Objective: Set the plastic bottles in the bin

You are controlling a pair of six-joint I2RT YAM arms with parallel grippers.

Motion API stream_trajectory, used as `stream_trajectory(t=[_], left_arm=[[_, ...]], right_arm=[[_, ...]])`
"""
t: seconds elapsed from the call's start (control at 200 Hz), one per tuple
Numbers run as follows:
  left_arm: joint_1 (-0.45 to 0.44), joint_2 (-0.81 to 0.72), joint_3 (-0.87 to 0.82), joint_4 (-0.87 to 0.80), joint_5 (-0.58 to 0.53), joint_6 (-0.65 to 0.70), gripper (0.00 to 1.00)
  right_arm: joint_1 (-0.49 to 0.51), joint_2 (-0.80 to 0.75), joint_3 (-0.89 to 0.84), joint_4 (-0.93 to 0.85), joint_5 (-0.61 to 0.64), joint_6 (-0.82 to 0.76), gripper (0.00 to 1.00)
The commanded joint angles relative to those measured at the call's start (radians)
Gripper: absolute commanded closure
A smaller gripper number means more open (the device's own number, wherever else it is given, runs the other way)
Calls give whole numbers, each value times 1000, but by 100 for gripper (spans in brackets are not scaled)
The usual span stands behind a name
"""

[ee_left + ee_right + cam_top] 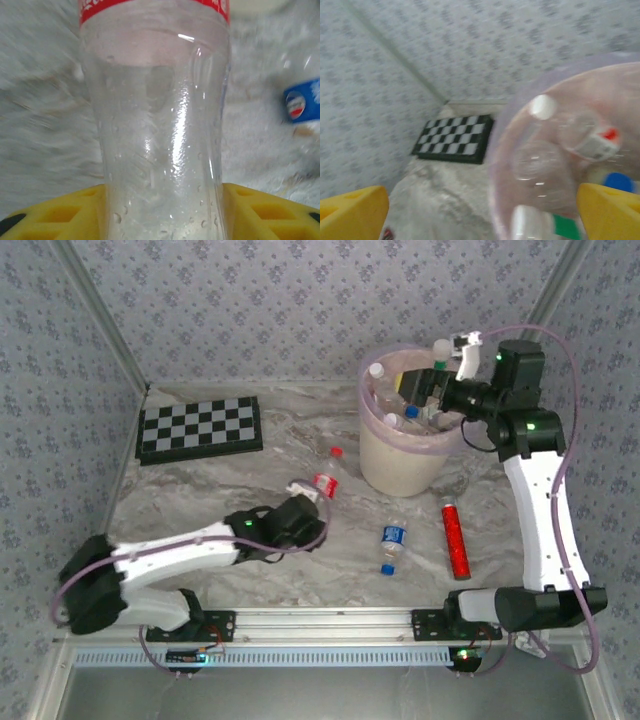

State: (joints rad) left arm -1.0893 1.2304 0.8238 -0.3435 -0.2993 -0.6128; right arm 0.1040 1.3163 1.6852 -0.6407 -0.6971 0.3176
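Over the bin [398, 468], right claw [430, 392] spread, left claw [303, 496] gripping bottle [155, 130].

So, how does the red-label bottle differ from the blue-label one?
The red-label bottle has a red label and a red cap, while the blue-label bottle has a blue label. The red-label bottle is gripped between the fingers of the left hand, while the blue-label bottle lies free on the table. Both are small, clear and outside the bin.
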Motion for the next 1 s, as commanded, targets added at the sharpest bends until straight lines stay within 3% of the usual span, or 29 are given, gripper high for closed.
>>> stream_trajectory(t=[0.0, 0.14, 0.245, 0.43, 0.64, 0.75, 0.895, 0.994], left_arm=[[13, -183, -49, 36, -132, 90, 53], [18, -390, -129, 216, -92, 202, 57], [24, -457, -130, 247, -79, 232, 57], [26, -424, -97, 284, -49, 275, 57], [29, -342, -48, 337, -7, 307, 57], [35, -309, -16, 327, 3, 321, 57], [44, -271, 17, 313, 12, 324, 57], [46, -258, 35, 296, 1, 324, 56]], right_arm=[[82, 15, -4, 36, -109, 12, 5], [222, 59, -13, 69, -38, 11, 9], [289, 89, -30, 118, -15, 40, 11], [392, 157, -52, 257, -95, 106, 15], [418, 217, -32, 248, -84, 115, 22], [420, 231, -32, 248, -100, 118, 34], [418, 225, -15, 239, -97, 108, 63], [416, 222, 30, 199, -84, 74, 76]])
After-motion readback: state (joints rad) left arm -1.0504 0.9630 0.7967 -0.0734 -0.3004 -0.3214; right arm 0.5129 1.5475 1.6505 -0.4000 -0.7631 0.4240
